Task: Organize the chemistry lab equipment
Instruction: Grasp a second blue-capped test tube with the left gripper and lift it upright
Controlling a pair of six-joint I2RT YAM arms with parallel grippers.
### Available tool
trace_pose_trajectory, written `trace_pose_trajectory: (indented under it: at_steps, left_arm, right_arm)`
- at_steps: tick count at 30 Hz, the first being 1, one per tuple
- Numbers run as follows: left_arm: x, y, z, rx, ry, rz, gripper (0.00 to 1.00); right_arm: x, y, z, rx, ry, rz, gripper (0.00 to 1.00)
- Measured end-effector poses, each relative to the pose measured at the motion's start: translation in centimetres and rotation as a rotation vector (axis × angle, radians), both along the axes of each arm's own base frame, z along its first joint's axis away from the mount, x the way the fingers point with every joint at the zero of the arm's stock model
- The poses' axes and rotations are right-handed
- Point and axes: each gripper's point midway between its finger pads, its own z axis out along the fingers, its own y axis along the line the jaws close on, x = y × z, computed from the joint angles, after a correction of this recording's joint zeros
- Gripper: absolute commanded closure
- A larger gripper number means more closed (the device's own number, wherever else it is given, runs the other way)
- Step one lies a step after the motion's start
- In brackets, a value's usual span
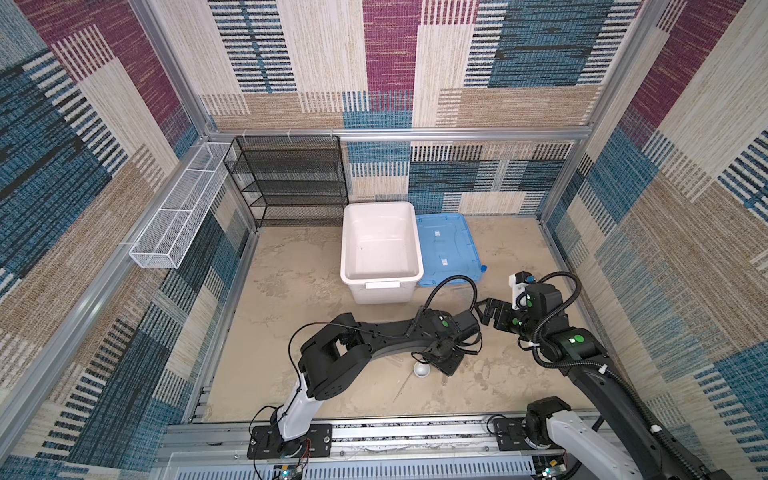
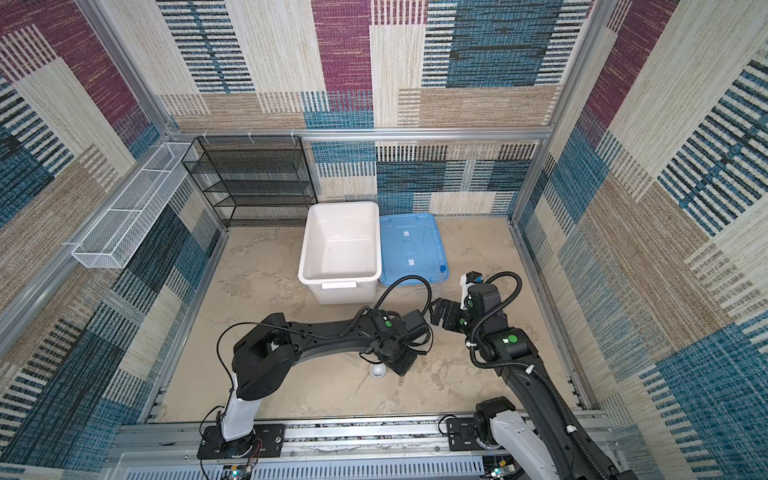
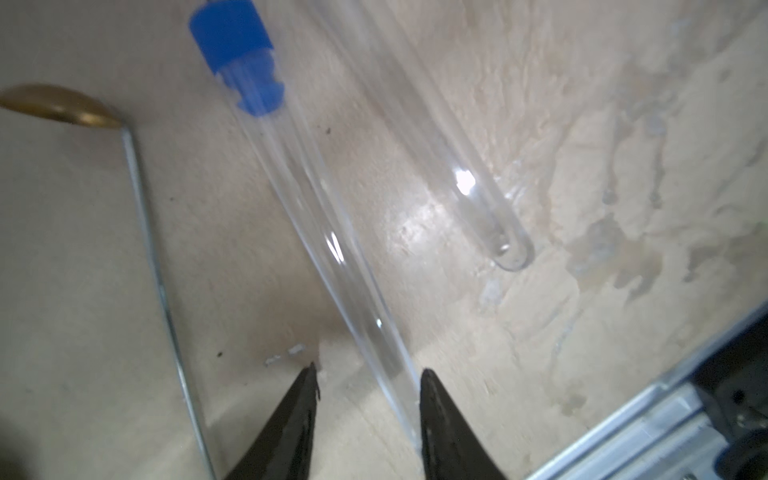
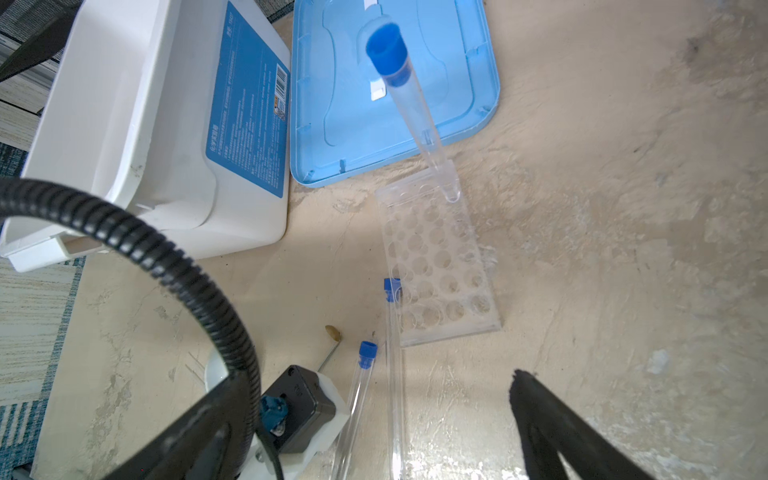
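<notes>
The bin (image 1: 382, 291) stands at the far middle of the table (image 1: 291, 299), with the lid (image 1: 451, 249) just beside it on the right. Behind and left of the bin a shelf rack (image 1: 286, 183) stands against the far wall. A wire basket (image 1: 166, 232) runs along the left wall. Nearer than the lid lies the tube rack (image 4: 453, 330), with a standing tube (image 4: 415, 120) tilted in its far right corner. Nearer still lie two tubes, running near to far. The right tube (image 4: 394, 395) ends just beside the rack's left edge, and the left tube (image 4: 353, 407) stops short of it. Left of them lies the spoon (image 4: 332, 334), and further left the dish (image 1: 422, 370). A thin stick (image 1: 404, 386) just near-left of the dish may be the spoon's handle.
</notes>
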Motion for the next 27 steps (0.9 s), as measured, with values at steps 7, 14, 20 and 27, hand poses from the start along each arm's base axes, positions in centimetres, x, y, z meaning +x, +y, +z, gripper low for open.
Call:
trace_pose_trajectory:
  at_steps: [7, 14, 20, 27]
  left_arm:
    - [0.5, 0.2, -0.3, 0.044, -0.036, 0.003, 0.71]
    - [0.8, 0.5, -0.5, 0.078, -0.046, 0.017, 0.75]
    - [1.0, 0.7, -0.5, 0.072, -0.036, 0.040, 0.81]
    - [1.1, 1.0, -0.3, 0.016, -0.009, 0.055, 0.82]
  right_arm:
    - [0.0, 0.0, -0.1, -0.003, 0.001, 0.002, 0.01]
    - [-0.1, 0.0, 0.2, 0.000, -0.011, 0.003, 0.01]
    - [-0.1, 0.0, 0.1, 0.000, -0.011, 0.004, 0.01]
    - [0.0, 0.1, 0.1, -0.003, -0.020, 0.014, 0.01]
